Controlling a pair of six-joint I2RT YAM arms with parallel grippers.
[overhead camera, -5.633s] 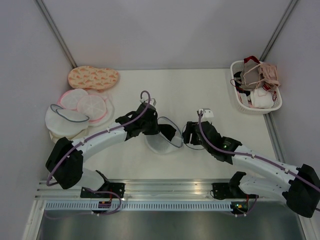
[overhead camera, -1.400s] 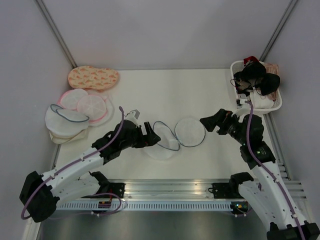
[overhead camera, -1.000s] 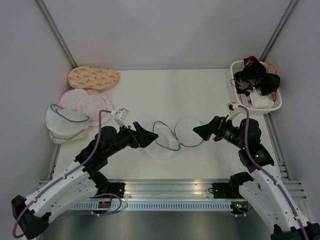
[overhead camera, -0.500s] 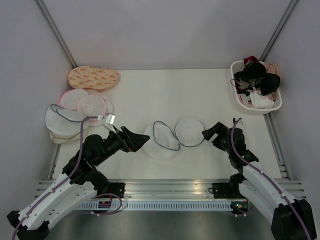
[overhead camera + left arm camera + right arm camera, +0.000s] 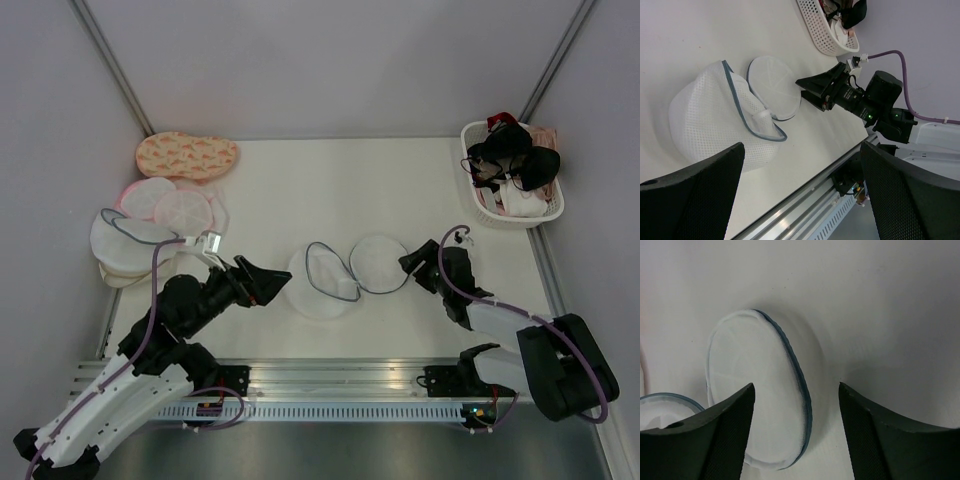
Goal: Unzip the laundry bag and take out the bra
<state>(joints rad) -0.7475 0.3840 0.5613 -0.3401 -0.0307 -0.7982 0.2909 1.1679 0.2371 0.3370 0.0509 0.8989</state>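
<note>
Bag (image 5: 330, 280) pictured unzipped at table centre, no bra seen inside; bra (image 5: 515, 160) heaped in basket (image 5: 545, 212) at 2 o'clock. Left gripper (image 5: 270, 279) spread, empty, at bag's 9 o'clock; right gripper (image 5: 410, 262) parted, empty, at bag's 3 o'clock. Bag likely snagged, dragged, if right fingers are swept across mesh.

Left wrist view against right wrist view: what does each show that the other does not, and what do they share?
Only the left wrist view: the whole open laundry bag with its domed half, the right gripper beside it, and the basket holding the black bra. Only the right wrist view: a close look at the zipper rim of the bag's flat half, framed by its own spread fingers. Both: the flat half lying on the table.
</note>
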